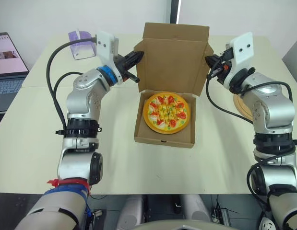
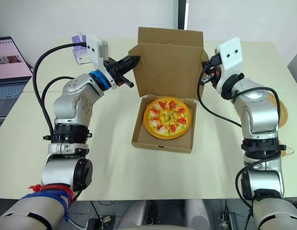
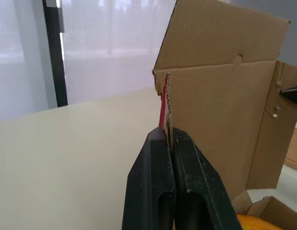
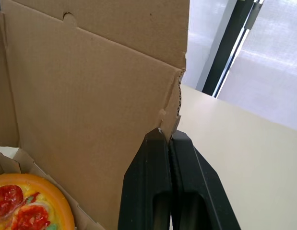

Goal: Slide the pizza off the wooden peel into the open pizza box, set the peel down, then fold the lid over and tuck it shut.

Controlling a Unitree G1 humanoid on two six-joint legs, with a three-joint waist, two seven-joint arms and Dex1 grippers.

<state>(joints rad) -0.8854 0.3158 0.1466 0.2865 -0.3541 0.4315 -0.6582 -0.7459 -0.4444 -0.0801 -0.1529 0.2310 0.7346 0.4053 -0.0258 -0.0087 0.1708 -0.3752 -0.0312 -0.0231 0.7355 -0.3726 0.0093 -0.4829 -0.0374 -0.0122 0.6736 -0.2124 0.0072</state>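
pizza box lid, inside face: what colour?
Plain brown cardboard. The lid shows best in the right wrist view.

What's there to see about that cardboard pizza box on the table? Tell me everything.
It's a plain brown corrugated-cardboard pizza box, sitting open in the middle of the pale table. Its shallow base holds a round pizza with red toppings. The lid stands roughly upright behind, side flaps folded forward. The left gripper is shut on the lid's left flap edge and the right gripper on its right edge.
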